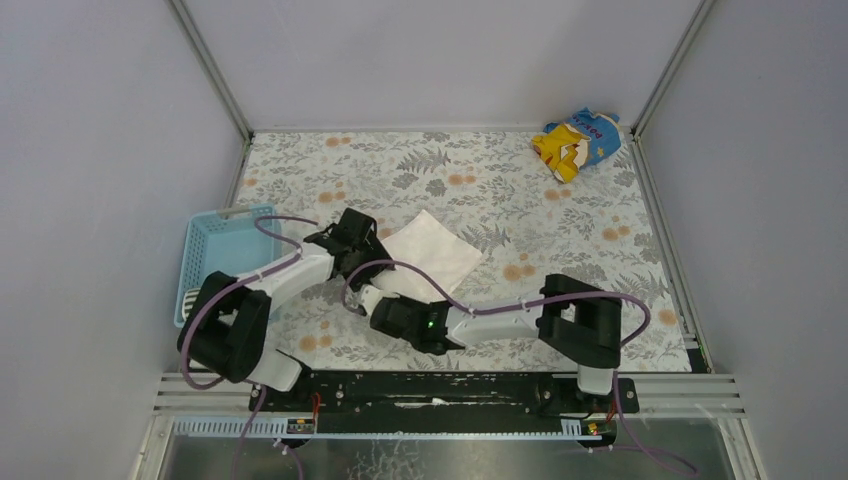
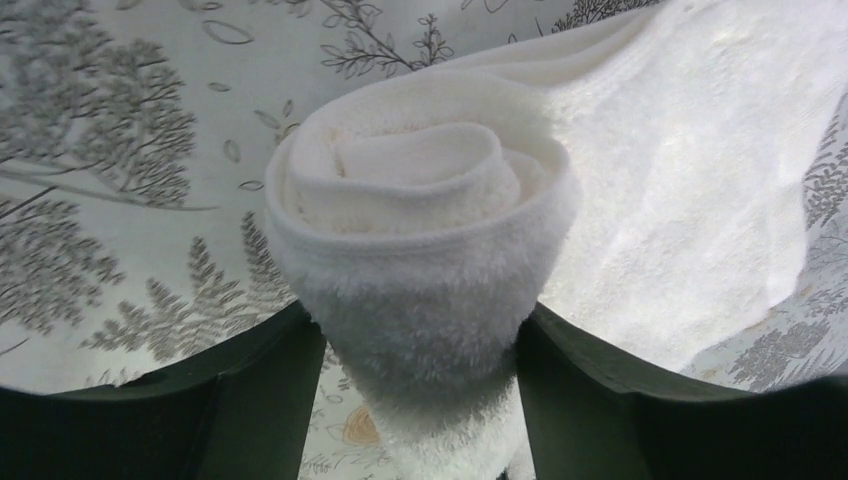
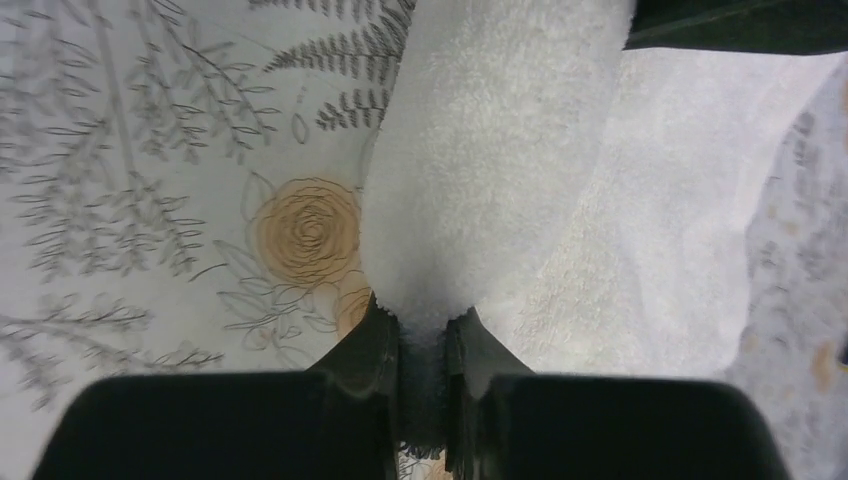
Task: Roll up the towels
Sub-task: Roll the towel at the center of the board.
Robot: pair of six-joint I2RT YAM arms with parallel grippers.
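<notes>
We're hugging the rolled white towel [image 2: 420,200] in the left gripper [image 2: 415,330], mid-frame, right gripper [image 3: 422,330] pinching its end; we're aiming for even, slack-free tension.

Enclosure, three-sided, seen from overhead
- Back wall [image 1: 440,60], left wall [image 1: 90,180], right wall [image 1: 770,180]: plain pale grey panels, matt
- Corner posts [image 1: 209,68]: bare aluminium, one at each rear corner
- Table covering [image 1: 470,160]: pale, printed with grey ferns and orange roses, lying flat
- Near-edge rails [image 1: 700,395]: aluminium, running crosswise
- Light: even, diffuse, soft shadows
</notes>
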